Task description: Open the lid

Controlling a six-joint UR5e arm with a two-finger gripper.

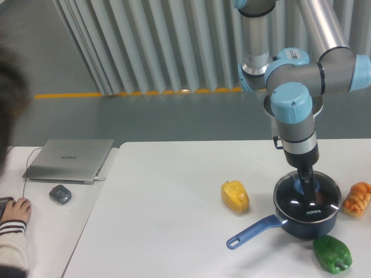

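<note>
Lid (316, 200) sits flat on the pan (301, 217), right side of table (174, 191). From my one cam: gripper (306, 186) straight down over lid centre, fingers at the blue knob (299, 185); can't tell if jaws are closed on it. Yellow pepper (235, 196) just left of pan, green pepper (333, 253) in front, orange item (357, 198) right. Laptop (69, 160) + mouse (60, 193) far left, a hand (16, 209) at edge.
</note>
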